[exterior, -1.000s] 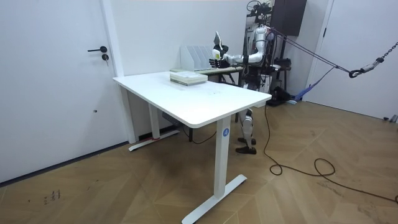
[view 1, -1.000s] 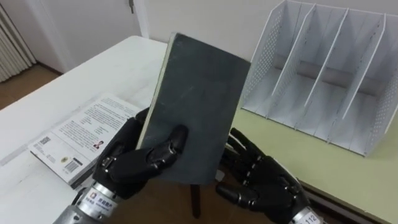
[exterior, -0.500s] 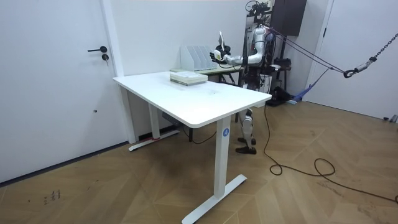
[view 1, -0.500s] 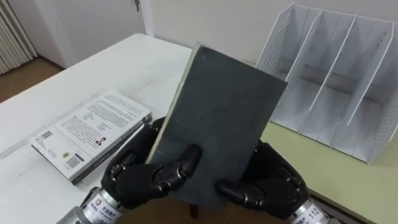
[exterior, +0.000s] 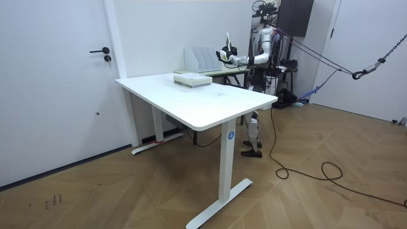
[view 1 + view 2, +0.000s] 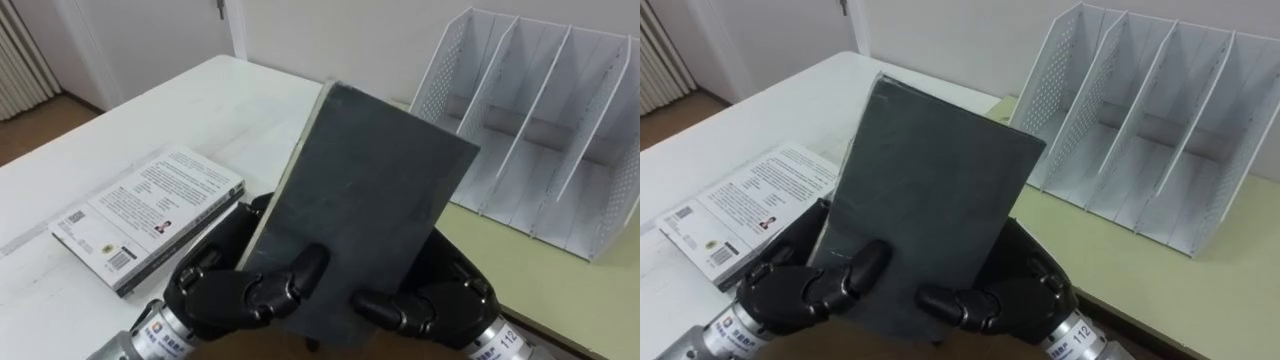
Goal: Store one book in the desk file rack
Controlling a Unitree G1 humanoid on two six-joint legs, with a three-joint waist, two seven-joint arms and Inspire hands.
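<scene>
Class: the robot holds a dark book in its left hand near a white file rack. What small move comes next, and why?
Probably close the right hand on the dark book, so that the left can let go. Only the left hand grips the book's lower end, short of the rack, whose slots look empty.

Quick count: two books, a dark grey book (image 6: 360, 200) mid-frame and a white-covered book (image 6: 150, 215) lower left; one file rack (image 6: 540, 150) upper right; two tables, white desk (image 6: 230, 100) and pale green table (image 6: 560, 290); two hands, left hand (image 6: 225, 290), right hand (image 6: 440, 305)
</scene>
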